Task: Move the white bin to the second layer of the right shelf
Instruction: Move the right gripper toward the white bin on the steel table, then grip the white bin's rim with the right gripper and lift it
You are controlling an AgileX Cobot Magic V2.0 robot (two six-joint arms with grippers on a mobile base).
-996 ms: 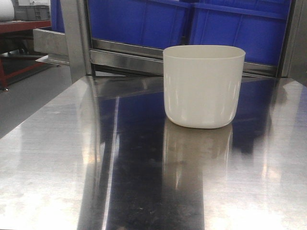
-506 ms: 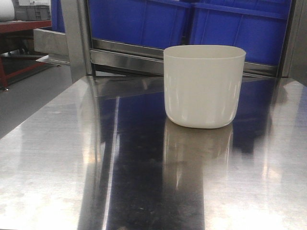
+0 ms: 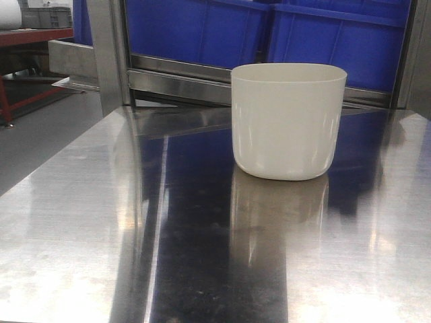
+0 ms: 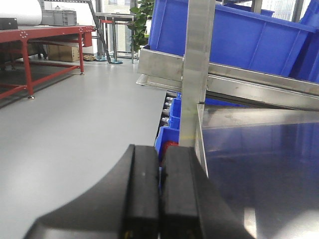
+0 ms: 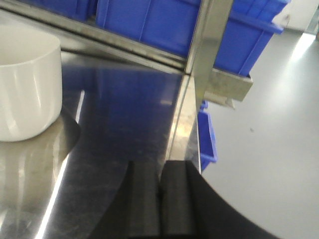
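The white bin stands upright on the polished steel tabletop, towards its far right. It also shows at the left edge of the right wrist view as the bin. My right gripper is shut and empty above the table's right edge, well to the right of the bin. My left gripper is shut and empty near the table's left corner, and the bin is outside that view. I cannot pick out the right shelf second layer; it is out of view.
Blue crates rest on a steel rack rail right behind the table. Steel upright posts rise at the table's far corners. More blue bins sit low beside the table, and a red-framed bench stands across grey floor.
The bin sits very slightly further right in the front view, a small shift of the view. Nothing else has changed.
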